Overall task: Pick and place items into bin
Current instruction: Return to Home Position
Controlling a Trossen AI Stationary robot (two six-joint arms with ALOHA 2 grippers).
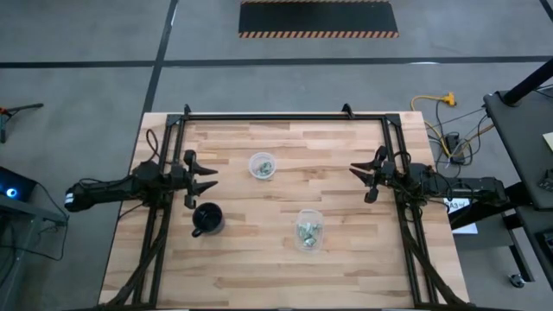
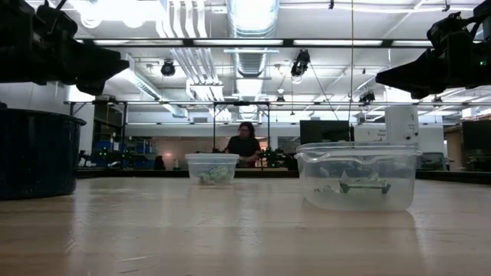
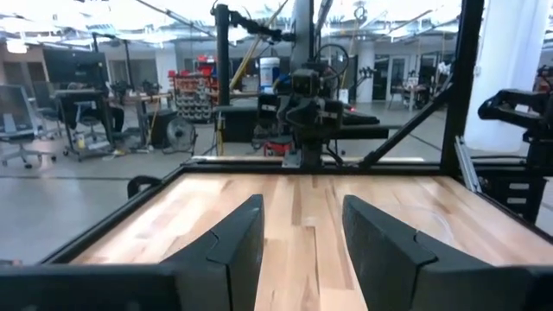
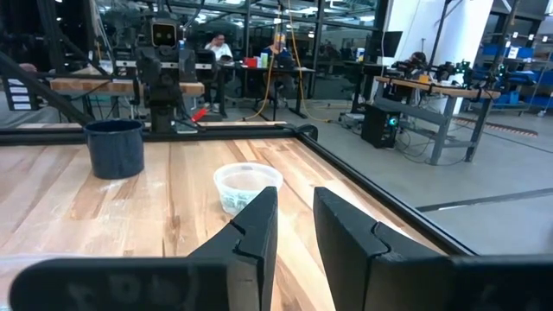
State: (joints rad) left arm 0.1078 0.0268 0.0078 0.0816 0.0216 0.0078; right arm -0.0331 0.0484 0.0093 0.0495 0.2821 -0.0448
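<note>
- At the left edge of the worktop (image 1: pixel 346 268), the left pincer (image 1: pixel 212 177) hangs above the wood. Its fingers are spread with nothing between them, and it points across toward the other arm.
- Opposite it, at the right edge, the right pincer (image 1: pixel 359 180) is likewise released and empty, its fingers parted by a narrower gap.
- Between the arms stand two clear bins. The farther bin (image 2: pixel 212 159) is near the middle of the worktop, and the nearer bin (image 2: pixel 358 157) is toward the front, right of centre.
- Small pale green and whitish packets (image 2: pixel 360 186) lie in the nearer bin, and a few more sit in the farther bin.
- A black mug (image 1: pixel 207 219) stands upright just in front of the left pincer, apart from both bins.
- Beyond the worktop, a person (image 2: pixel 245 143) shows in the room.
</note>
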